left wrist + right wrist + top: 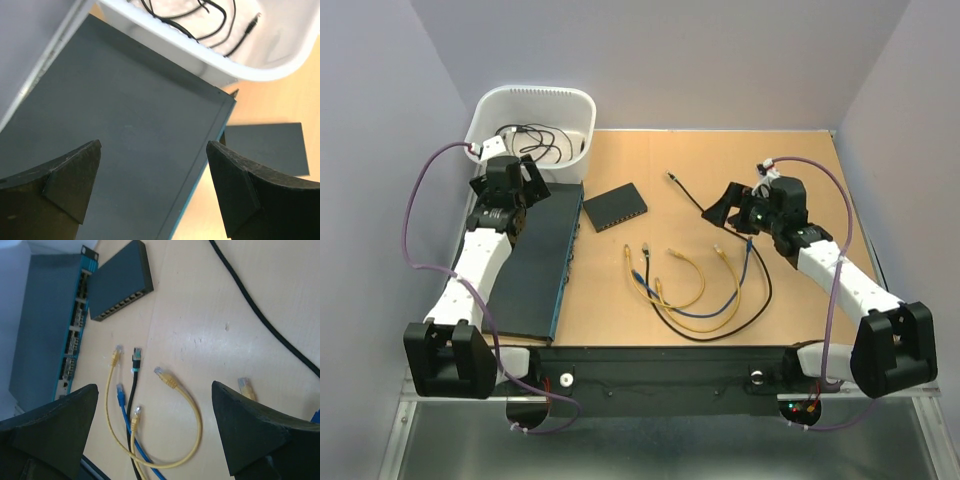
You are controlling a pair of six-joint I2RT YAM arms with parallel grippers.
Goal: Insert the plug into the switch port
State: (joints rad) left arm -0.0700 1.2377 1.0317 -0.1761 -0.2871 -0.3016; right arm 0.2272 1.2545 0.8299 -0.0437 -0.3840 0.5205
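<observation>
The small flat black switch box (615, 208) lies on the wooden table (790, 170), with its row of ports (122, 306) along one long edge. It also shows in the left wrist view (265, 147). Several loose patch cables lie in front of it: a yellow plug (165, 376), a black plug (136, 356), a blue plug (120, 390) and other yellow ones. My right gripper (728, 208) (155, 435) is open and empty above these cables. My left gripper (528, 180) (152, 190) is open and empty over the large dark panel.
A large dark grey rack panel (535, 260) with a blue front edge lies at the left. A white tub (532, 105) holding black cables stands at the back left. A thick black cable (690, 195) runs across the table's right half.
</observation>
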